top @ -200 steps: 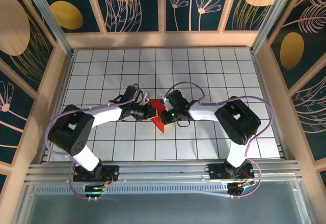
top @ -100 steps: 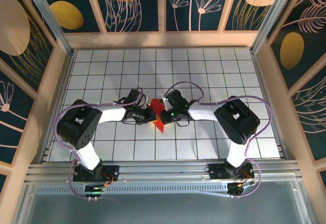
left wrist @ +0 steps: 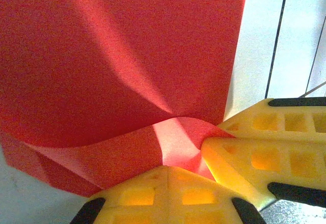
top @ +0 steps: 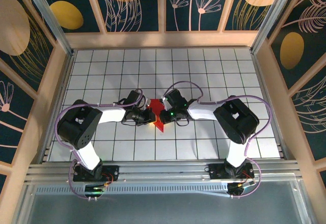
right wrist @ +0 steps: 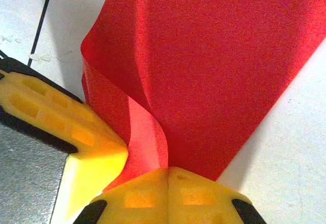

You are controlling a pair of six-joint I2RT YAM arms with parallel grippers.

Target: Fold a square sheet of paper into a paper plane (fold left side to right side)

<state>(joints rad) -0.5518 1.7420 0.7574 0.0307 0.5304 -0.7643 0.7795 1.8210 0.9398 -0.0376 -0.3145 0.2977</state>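
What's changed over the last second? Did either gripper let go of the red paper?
The left arm drew its elbow in and lowered the left gripper slightly, and about as much of the square sheet of paper shows between the grippers as before. Nothing was let go: both grippers stay shut on the sheet. The right arm barely moved.

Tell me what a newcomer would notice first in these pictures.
The bright red paper stands out at the middle of the white grid table, buckled up into a curved ridge. The left pincer and right pincer meet at it from either side, each shut on a pinch of it.
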